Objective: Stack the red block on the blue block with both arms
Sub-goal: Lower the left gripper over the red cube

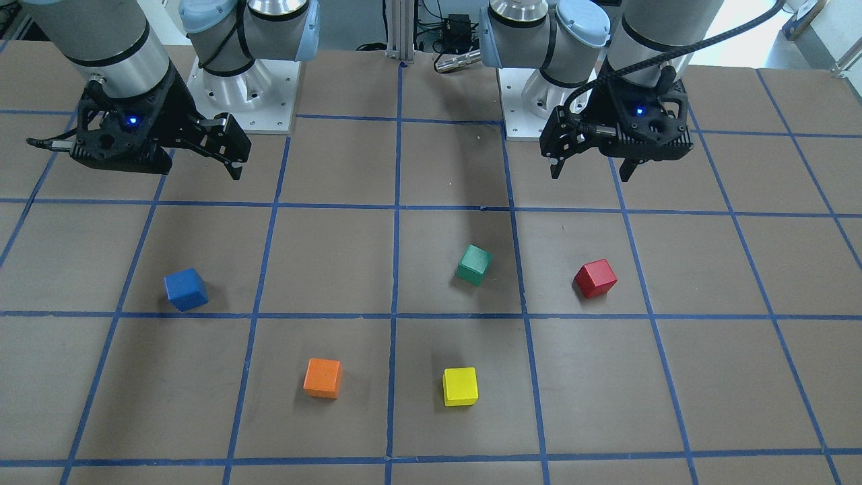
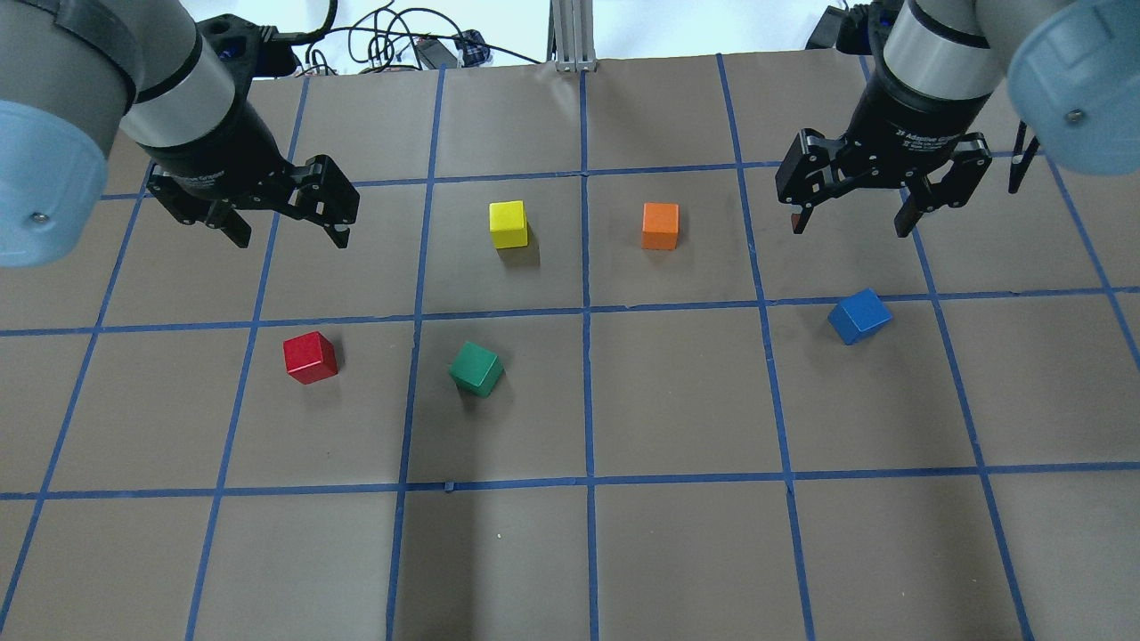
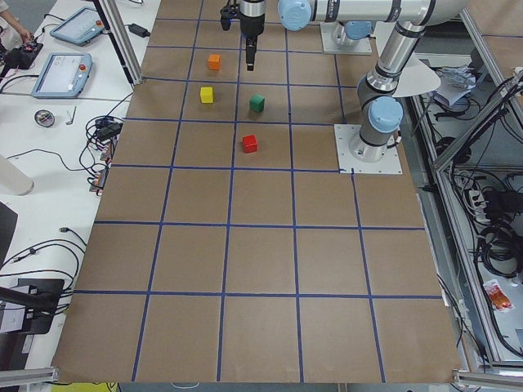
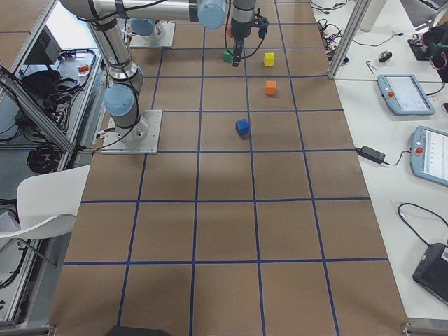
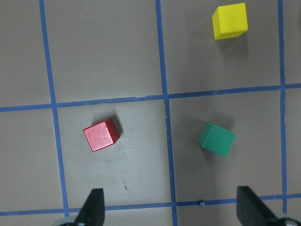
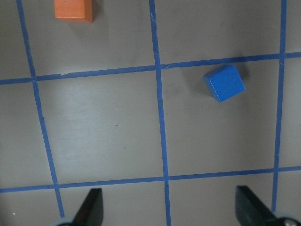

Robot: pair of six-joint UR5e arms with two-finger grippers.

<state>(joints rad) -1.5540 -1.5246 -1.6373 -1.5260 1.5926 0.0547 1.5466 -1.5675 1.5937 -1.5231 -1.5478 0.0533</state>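
The red block [image 2: 310,357] lies on the brown table on my left side; it also shows in the front view [image 1: 595,278] and the left wrist view [image 5: 100,135]. My left gripper [image 2: 289,233] hangs open and empty above the table, apart from the red block; its fingertips [image 5: 94,209] frame the bottom of the wrist view. The blue block [image 2: 859,316] lies turned at an angle on my right side and shows in the right wrist view [image 6: 224,83]. My right gripper [image 2: 848,227] is open and empty above the table, apart from the blue block.
A green block [image 2: 476,369] lies right of the red one. A yellow block [image 2: 508,223] and an orange block [image 2: 660,225] lie farther out near the middle. Blue tape lines grid the table [image 2: 677,401]. The arm bases [image 1: 242,87] stand at the robot's edge.
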